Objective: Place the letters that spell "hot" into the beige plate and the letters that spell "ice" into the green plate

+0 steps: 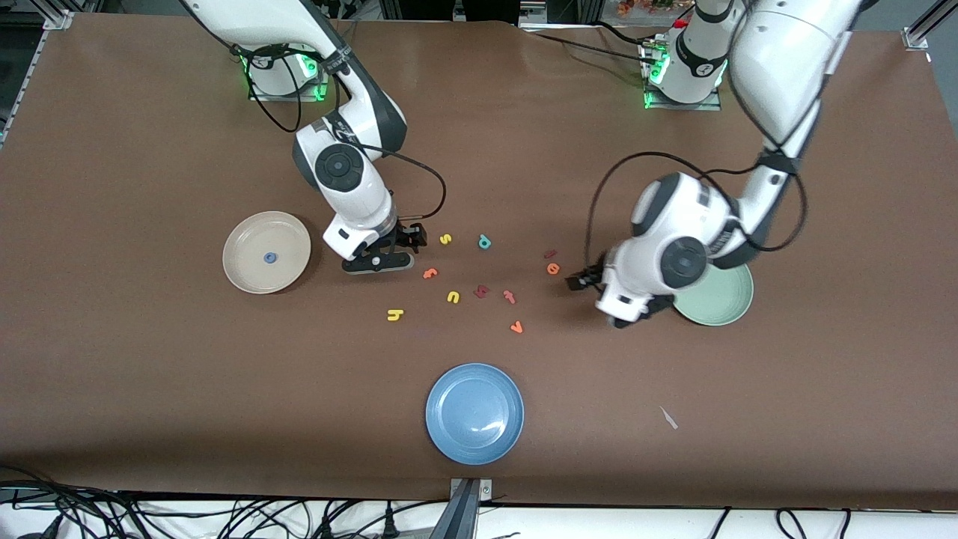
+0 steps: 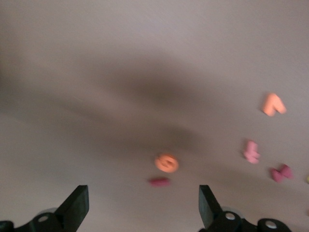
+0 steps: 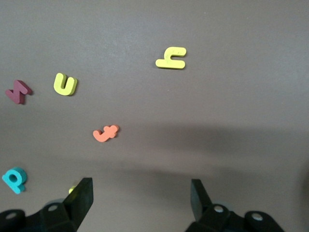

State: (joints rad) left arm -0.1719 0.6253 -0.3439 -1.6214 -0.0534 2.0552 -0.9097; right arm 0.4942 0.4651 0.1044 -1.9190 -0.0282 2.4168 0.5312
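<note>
Foam letters were the job: light, soft, thin and flat on the table, so my read is they'd need a low pinch across the edges and could skid or flip.

Beige plate (image 1: 266, 252) sat toward the right arm's end, blue o (image 1: 269, 257) already in it. Right gripper (image 1: 383, 253) hovered low just beside that plate, fingers spread, nothing between them. Orange t (image 1: 430, 273) lay just beside it; yellow h (image 1: 395, 315) was nearer the front camera. Stray yellow s (image 1: 445, 239), teal p (image 1: 484, 242), yellow u (image 1: 453, 297), pink t-like letter (image 1: 510, 296) and orange v (image 1: 516, 327) were scattered mid-table, blue plate (image 1: 474, 413) nearest the camera.

Dark red i (image 1: 550, 254) and orange e (image 1: 553, 269) lay close together, near the left gripper (image 1: 591, 278). That one hung over the table beside the green plate (image 1: 715, 299), fingers spread, empty. Teal c: couldn't see it; the arm covered part of the green plate.
</note>
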